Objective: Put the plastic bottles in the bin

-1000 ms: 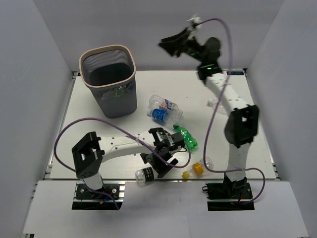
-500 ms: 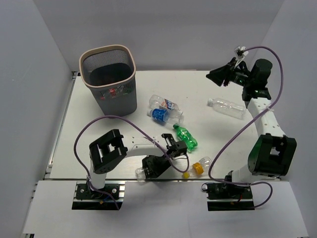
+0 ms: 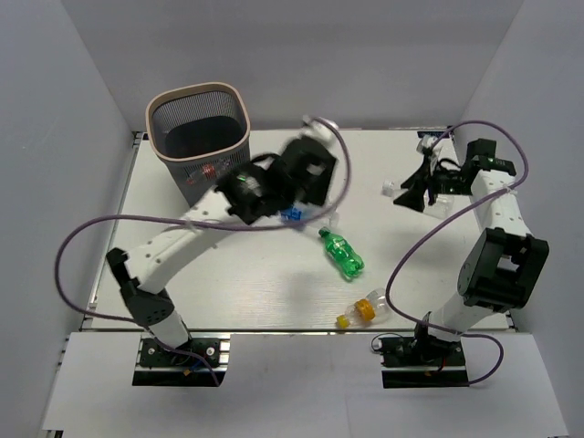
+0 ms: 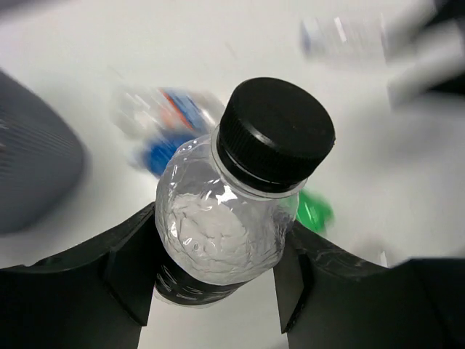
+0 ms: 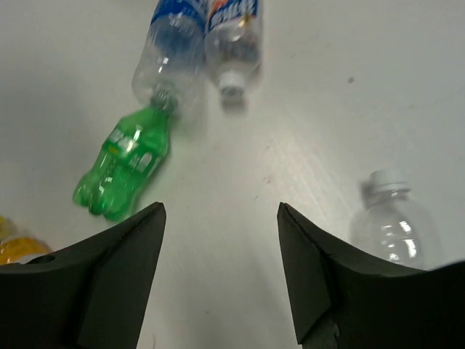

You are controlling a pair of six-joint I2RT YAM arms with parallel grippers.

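Note:
A clear plastic bottle with a black cap and black label (image 4: 232,218) sits between the fingers of my left gripper (image 4: 214,258), which is shut on it. My left arm (image 3: 274,182) is raised and blurred just right of the bin (image 3: 199,137), a dark mesh basket with a beige rim. My right gripper (image 5: 220,211) is open and empty, well above the table. A clear white-capped bottle (image 5: 396,222) lies just right of its fingers. In the top view the right gripper (image 3: 411,194) is beside that bottle (image 3: 391,189).
On the table lie a green bottle (image 3: 342,254), a yellow-capped bottle (image 3: 365,308) near the front edge, and blue-labelled bottles (image 3: 294,215) partly under my left arm. The right wrist view shows the green bottle (image 5: 123,163) and two blue-labelled ones (image 5: 174,43). White walls enclose the table.
My left gripper closed on the black-capped bottle at the front edge, then lifted it up and back toward the bin. My right arm came down beside the white-capped bottle and its jaws opened wider.

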